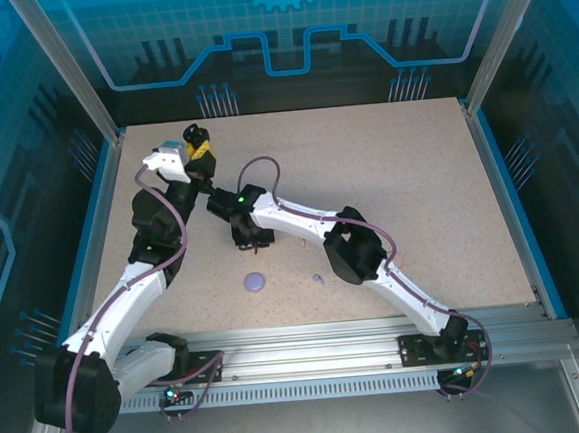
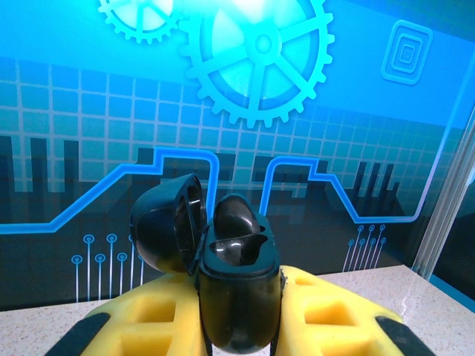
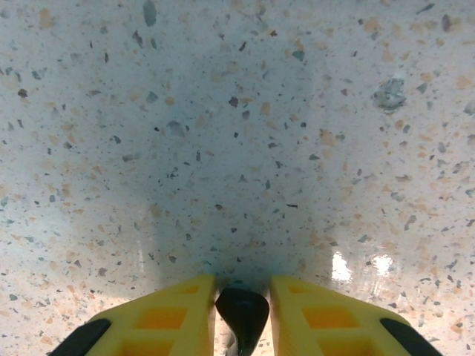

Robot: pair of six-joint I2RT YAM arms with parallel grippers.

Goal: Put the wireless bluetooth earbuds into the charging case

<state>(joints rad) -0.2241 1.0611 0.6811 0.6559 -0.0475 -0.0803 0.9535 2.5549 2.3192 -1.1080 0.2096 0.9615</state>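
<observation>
A lilac round case (image 1: 254,280) lies near what may be a lilac earbud (image 1: 317,277) on the table (image 1: 386,169).

The speckled table (image 3: 237,111) is brightly lit from above; two glare spots are seen right of the black earbud (image 3: 241,315), a soft shadow beyond it.

I can't read any writing, number or brand anywhere. The only signs are graphics printed on the far blue wall (image 2: 74,111): a large gear emblem (image 2: 256,52), a smaller gear (image 2: 137,11) to its left, and a nested-square symbol (image 2: 407,52) to its right.
</observation>
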